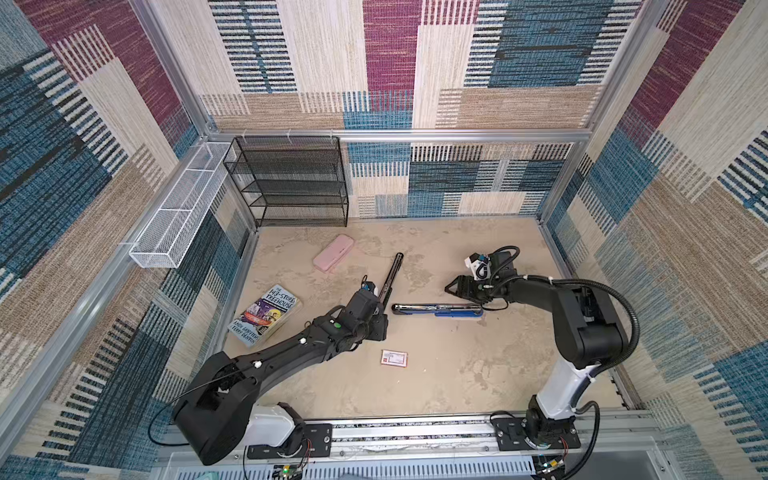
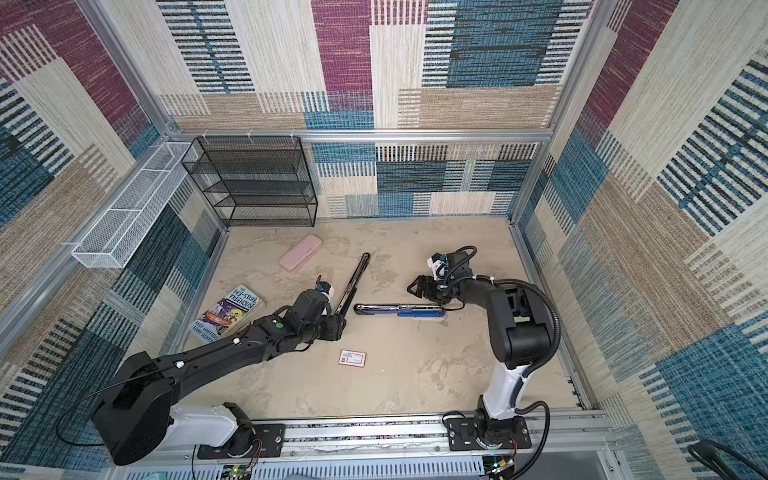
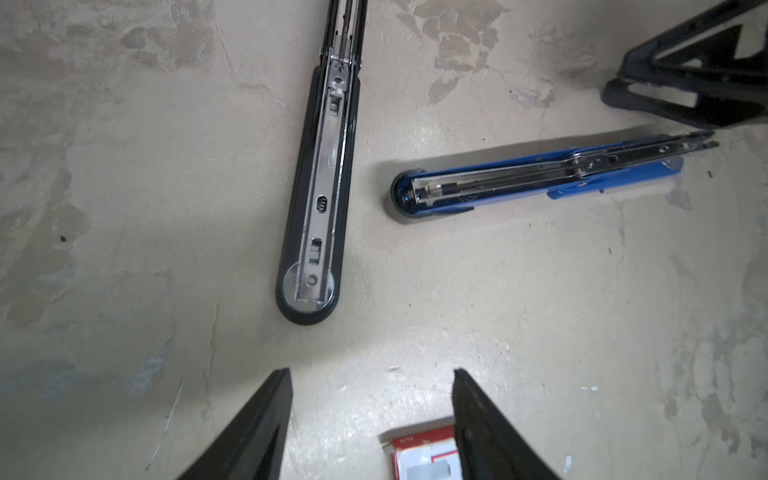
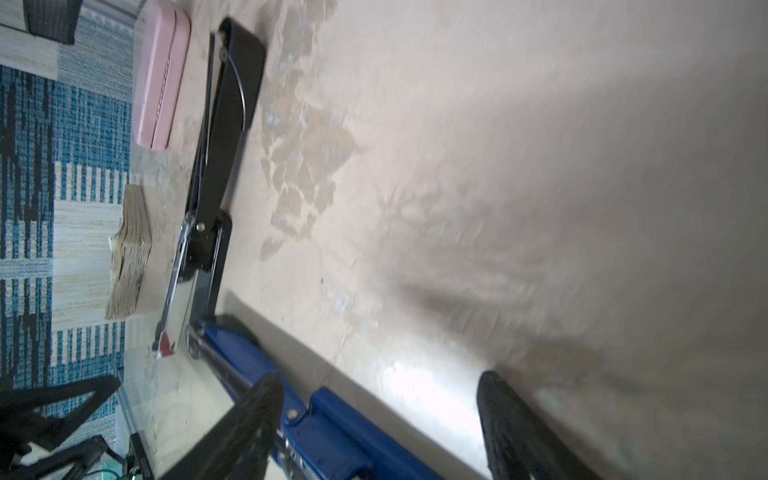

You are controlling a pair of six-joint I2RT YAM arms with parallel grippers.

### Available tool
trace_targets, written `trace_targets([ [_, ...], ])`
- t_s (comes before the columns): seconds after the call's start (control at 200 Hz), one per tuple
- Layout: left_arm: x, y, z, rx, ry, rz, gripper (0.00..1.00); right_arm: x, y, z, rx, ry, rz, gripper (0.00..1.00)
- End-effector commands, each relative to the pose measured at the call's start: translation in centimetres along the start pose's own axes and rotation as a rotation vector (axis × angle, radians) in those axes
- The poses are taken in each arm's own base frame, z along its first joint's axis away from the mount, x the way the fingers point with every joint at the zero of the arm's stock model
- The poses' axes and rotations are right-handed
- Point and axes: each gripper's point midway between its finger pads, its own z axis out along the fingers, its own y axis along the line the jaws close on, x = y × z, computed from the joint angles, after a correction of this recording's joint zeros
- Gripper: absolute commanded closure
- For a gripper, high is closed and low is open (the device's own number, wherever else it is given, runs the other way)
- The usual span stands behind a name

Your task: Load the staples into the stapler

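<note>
Staples box (image 1: 394, 358), lying approx. 7 o'clock from blue stapler (image 1: 436, 309), seems light, flat & crushable, so pinch its long edges gently; left gripper (image 3: 372, 374) & right gripper (image 4: 380, 378) both spread, empty.

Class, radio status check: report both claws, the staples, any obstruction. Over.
Left claw open, empty, near staple box. Right claw open, empty, at blue stapler. Black stapler lies opened flat. Nothing blocks the box.
</note>
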Motion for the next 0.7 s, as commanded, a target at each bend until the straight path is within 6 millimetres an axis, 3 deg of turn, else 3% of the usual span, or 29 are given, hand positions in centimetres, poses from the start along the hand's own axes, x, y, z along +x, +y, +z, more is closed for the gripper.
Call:
trace_targets([
  [0.0,-0.9,-0.8,0.3,0.043,-0.016,-0.025,0.36,2.3,1.1,-0.2,-0.023,0.028,-0.003,0.23],
  [0.14,-0.8,-0.8,0.8,0.055,-0.003,-0.038,0.36,6.2,2.6,0.0,-0.049,0.093,-0.036,0.24],
  [0.25,-0.8,-0.9,1.3,0.064,0.010,-0.045,0.37,8.0,3.6,0.2,-0.030,0.136,-0.082,0.25],
  [0.496,-0.8,-1.1,1.7,0.075,0.019,-0.062,0.37,8.1,5.3,1.7,0.044,0.147,-0.169,0.35],
  [0.696,-0.5,-0.6,1.5,0.068,0.023,-0.077,0.38,8.5,5.5,3.9,0.154,0.170,-0.230,0.45],
])
